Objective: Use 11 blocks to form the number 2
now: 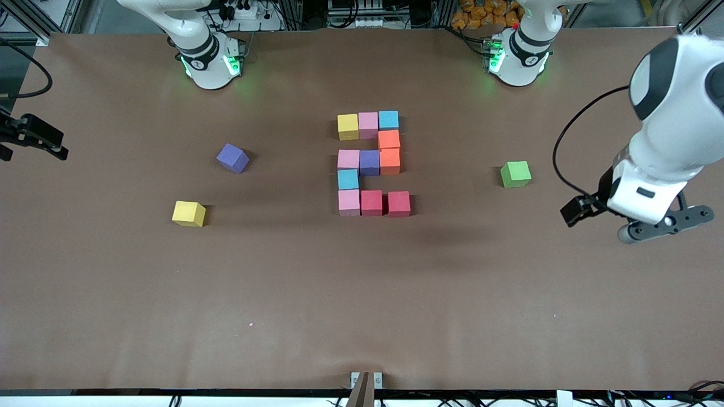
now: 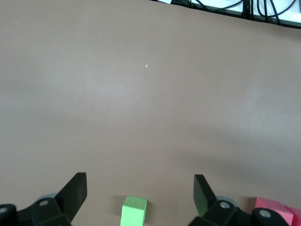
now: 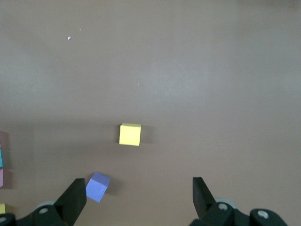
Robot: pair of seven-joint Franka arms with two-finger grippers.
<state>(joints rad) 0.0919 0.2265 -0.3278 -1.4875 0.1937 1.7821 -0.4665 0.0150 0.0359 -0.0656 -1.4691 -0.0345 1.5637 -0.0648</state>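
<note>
a: what's sitting on the brown table [image 1: 283, 294]?
b: eleven blocks [image 1: 370, 164] are lying mid-table.
a: grippers?
b: left gripper [image 2: 140, 195] and right gripper [image 3: 139, 195] are hanging wide open, empty.

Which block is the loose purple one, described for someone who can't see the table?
Start at the block figure in the table's middle and go toward the right arm's end. Two loose cubes lie there; the purple cube is farther from the front camera than the yellow cube, and sits turned askew.
</note>
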